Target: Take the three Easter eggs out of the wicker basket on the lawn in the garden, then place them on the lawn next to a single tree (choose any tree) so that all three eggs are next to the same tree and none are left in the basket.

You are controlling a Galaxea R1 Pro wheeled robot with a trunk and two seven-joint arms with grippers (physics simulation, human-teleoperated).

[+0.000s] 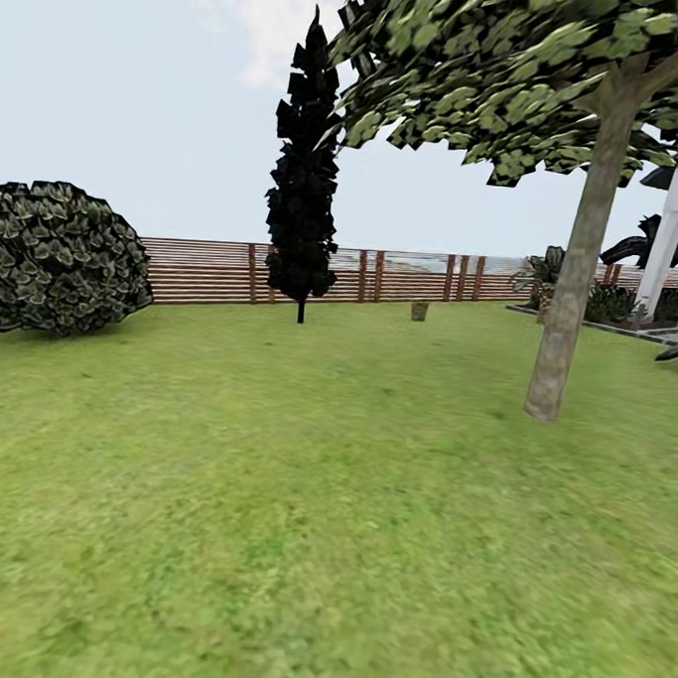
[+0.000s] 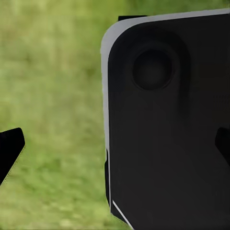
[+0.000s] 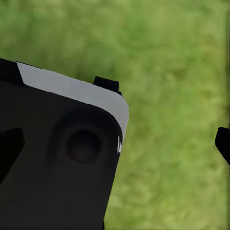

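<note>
The lawn (image 1: 301,496) stretches out wide and mottled green in the head view, bare grass up close. At its far edge, just in front of the brown slat fence (image 1: 213,271), stands the wicker basket (image 1: 419,310), very small at this distance; whether any eggs are in it cannot be told. A dark columnar conifer (image 1: 306,168) rises near the same far edge, beside the basket but apart from it. The tree (image 1: 573,282), with its grey-brown trunk leaning slightly and a leafy canopy overhead, stands on the right part of the lawn, well apart from the basket. A round shrub (image 1: 60,257) sits at the lawn's left edge, and part of a white house (image 1: 672,237) shows at the right edge.

In the left wrist view the left claw (image 2: 120,148) is spread, one dark fingertip (image 2: 9,148) at each side, over grass and a dark robot body panel (image 2: 167,134). In the right wrist view the right claw (image 3: 120,143) is likewise spread and holds nothing, above grass.
</note>
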